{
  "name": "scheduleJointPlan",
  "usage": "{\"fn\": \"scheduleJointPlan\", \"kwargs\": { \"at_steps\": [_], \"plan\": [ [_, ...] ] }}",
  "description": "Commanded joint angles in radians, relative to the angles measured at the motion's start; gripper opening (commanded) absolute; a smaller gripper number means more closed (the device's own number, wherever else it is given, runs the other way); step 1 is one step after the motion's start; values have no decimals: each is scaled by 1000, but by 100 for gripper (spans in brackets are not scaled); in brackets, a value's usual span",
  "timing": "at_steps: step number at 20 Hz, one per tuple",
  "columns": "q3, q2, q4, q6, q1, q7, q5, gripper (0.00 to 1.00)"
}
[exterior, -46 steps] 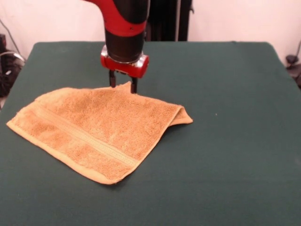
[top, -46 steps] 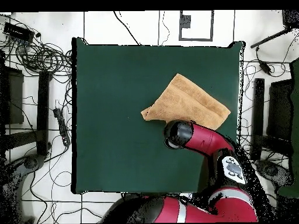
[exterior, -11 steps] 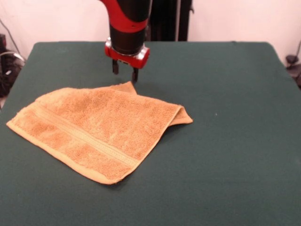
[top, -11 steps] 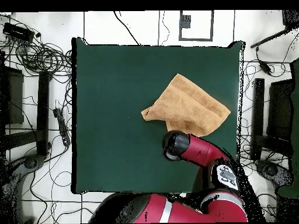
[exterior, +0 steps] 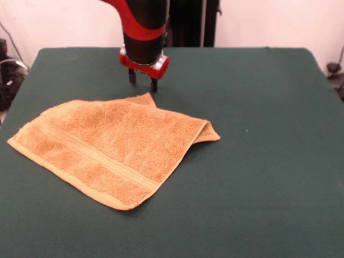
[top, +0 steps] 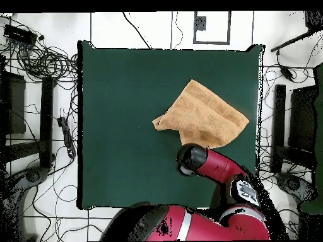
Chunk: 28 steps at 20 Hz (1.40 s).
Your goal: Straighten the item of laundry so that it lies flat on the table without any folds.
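Note:
The orange-tan towel (exterior: pixel 110 153) lies on the dark green table (exterior: pixel 258 161), left of centre in the front view, folded over itself, with an under layer poking out at its right corner and at its far corner. A woven band runs along its near-left side. In the overhead view the towel (top: pixel 205 113) lies right of centre. My gripper (exterior: pixel 143 84) hangs open and empty just above the table, right behind the towel's far corner, apart from it. In the overhead view the arm's wrist (top: pixel 191 159) covers the gripper.
The red and black arm (top: pixel 221 170) reaches in over the table's robot-side edge. Cables and equipment (top: pixel 38 57) lie on the floor around the table. Bare green cloth takes up the right half of the front view.
The gripper has barely moved. The towel has not moved.

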Motion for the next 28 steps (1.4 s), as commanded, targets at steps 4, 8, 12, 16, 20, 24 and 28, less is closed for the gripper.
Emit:
{"fn": "scheduleJointPlan", "kwargs": {
  "at_steps": [4, 8, 12, 16, 20, 24, 28],
  "plan": [
    [25, 116, 55, -103, 32, 255, 40, 100],
    [-21, -29, 26, 83, 91, 247, 50, 100],
    [-46, -106, -27, 208, 122, 234, 54, 100],
    [-26, -99, 0, 168, 109, 246, 74, 100],
    [-11, -86, 9, 132, 97, 245, 81, 100],
    [-4, -76, 2, 113, 86, 232, 82, 100],
    [3, -64, -9, 101, 64, 210, 78, 100]
  ]
}}
